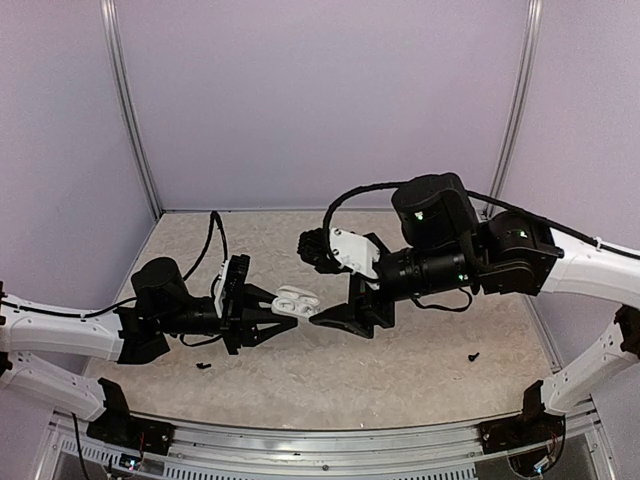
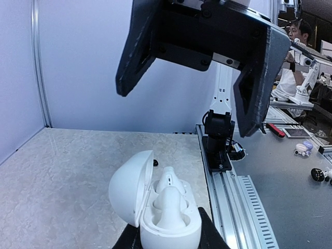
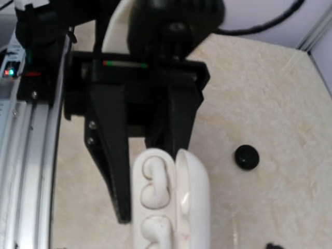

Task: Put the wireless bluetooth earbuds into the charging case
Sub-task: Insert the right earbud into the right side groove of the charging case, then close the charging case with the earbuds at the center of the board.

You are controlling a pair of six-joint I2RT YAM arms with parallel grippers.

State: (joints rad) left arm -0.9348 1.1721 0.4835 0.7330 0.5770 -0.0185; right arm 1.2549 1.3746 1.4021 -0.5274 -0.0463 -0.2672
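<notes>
The charging case [image 2: 171,228] is a white oval shell with its lid [image 2: 127,187] hinged open toward the back. My left gripper [image 2: 168,236] is shut on its base, one black finger on each side. Both wireless bluetooth earbuds [image 2: 170,203] sit in the wells, one behind the other [image 2: 170,179]. My right gripper [image 2: 185,110] hovers just above the case, jaws wide apart with nothing between them. From above, the case [image 1: 297,301] lies between the left gripper [image 1: 283,315] and right gripper [image 1: 335,310]. The right wrist view looks down on the case [image 3: 166,207] and the earbuds [image 3: 154,179].
A flat black round disc [image 3: 246,157] lies on the tabletop beside the case. Small black screw-like bits [image 1: 475,355] [image 1: 204,366] lie near the front. An aluminium rail [image 2: 231,202] runs along the near edge, and pale walls enclose the table.
</notes>
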